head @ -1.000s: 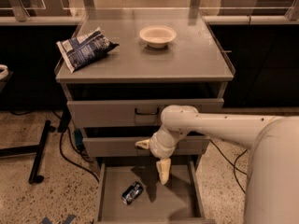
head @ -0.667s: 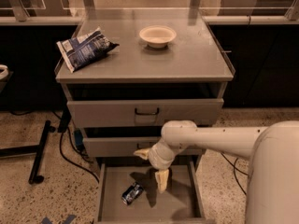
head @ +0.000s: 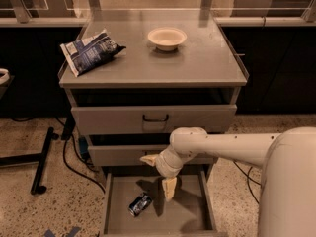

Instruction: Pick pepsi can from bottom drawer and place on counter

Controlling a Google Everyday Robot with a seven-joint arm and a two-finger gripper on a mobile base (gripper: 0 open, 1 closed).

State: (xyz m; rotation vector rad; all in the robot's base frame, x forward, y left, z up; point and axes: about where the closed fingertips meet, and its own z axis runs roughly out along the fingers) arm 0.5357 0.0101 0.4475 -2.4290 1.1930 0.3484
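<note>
The pepsi can (head: 140,204) lies on its side on the grey floor of the open bottom drawer (head: 185,215), left of the middle. My gripper (head: 159,175) hangs over the drawer, just above and to the right of the can, apart from it. Its two cream fingers are spread: one points left (head: 148,158), the other points down (head: 169,188) into the drawer. It holds nothing. The counter (head: 202,60) is the flat grey top of the cabinet above.
A white bowl (head: 167,37) and a blue-and-white snack bag (head: 89,51) lie on the counter. Two shallower drawers with a black handle (head: 155,118) are slightly pulled out above the gripper. A black stand leg (head: 42,164) and cables lie on the floor at left.
My gripper has moved a little left and down into the bottom drawer, closer to the can. The can has not moved.
</note>
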